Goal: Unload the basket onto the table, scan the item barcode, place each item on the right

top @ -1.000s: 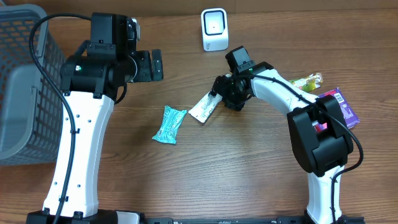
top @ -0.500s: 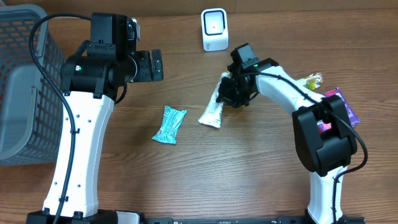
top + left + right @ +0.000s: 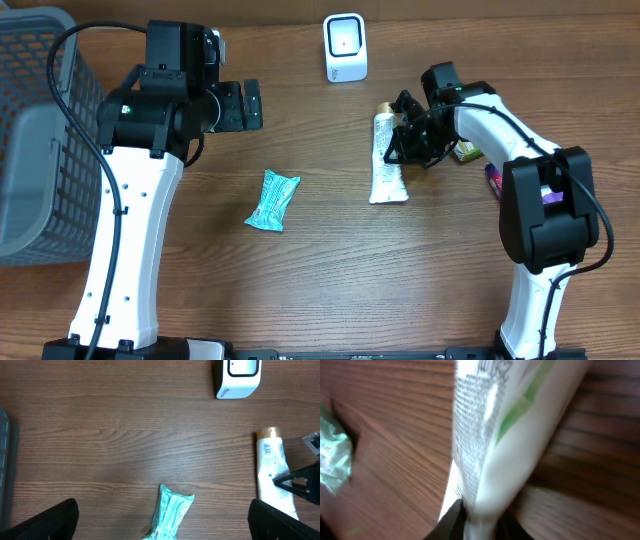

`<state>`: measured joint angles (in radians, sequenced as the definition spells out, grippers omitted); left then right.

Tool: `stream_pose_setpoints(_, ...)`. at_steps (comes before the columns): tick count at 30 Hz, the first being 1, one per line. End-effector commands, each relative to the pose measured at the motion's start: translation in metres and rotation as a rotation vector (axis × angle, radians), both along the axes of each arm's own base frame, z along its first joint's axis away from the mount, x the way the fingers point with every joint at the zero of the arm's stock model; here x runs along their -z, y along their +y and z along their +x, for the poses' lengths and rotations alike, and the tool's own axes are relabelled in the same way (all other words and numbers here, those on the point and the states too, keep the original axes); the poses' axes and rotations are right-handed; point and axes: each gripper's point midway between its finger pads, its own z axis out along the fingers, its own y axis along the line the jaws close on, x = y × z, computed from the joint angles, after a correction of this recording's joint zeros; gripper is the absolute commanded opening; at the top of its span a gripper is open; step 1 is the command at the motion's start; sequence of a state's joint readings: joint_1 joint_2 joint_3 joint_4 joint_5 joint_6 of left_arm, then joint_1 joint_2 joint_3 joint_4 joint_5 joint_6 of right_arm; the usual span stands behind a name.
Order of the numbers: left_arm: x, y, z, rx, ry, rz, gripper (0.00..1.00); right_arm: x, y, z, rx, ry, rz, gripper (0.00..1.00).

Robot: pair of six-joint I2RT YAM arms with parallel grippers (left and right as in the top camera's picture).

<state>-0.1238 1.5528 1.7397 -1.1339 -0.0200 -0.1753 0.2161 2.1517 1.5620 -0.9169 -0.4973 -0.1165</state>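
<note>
Near the scanner [image 3: 345, 47], to its lower right, the white tube [image 3: 384, 170] is pointing its capped end scannerward. The right gripper [image 3: 402, 148] is pinching the tube's side from the right, jaws nearly closed. The left gripper [image 3: 250, 104] is gaping wide, empty, and farther off.

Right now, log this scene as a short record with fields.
tube: white, cap pointing to the far side, barcode not yet at the scanner
scanner: white, upright at the far edge, apart from the tube
packet: teal, lying alone left of the tube
basket: grey, at the left edge
left gripper: open, holding nothing
right gripper: closed on the tube's edge
</note>
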Motion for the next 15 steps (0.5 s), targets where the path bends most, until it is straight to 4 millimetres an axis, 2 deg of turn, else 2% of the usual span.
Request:
stream_pose_setpoints(1, 0.005, 0.0, 0.002, 0.016, 0.012, 0.019, 1.0, 0.005, -0.005, 0.005, -0.055, -0.041, -0.031, 0.39)
stream_pose_setpoints(3, 0.005, 0.0, 0.002, 0.016, 0.012, 0.019, 1.0, 0.006, -0.005, 0.005, -0.049, -0.04, -0.03, 0.54)
stream_pose_setpoints(5, 0.005, 0.0, 0.002, 0.016, 0.012, 0.019, 1.0, 0.006, -0.005, 0.007, -0.027, -0.035, -0.028, 0.57)
stream_pose_setpoints(11, 0.005, 0.0, 0.002, 0.016, 0.012, 0.019, 1.0, 0.009, -0.001, 0.009, -0.024, -0.038, -0.007, 0.58)
stream_pose_setpoints(15, 0.005, 0.0, 0.002, 0.016, 0.012, 0.019, 0.99, 0.02, 0.003, 0.008, -0.027, -0.012, 0.02, 0.57)
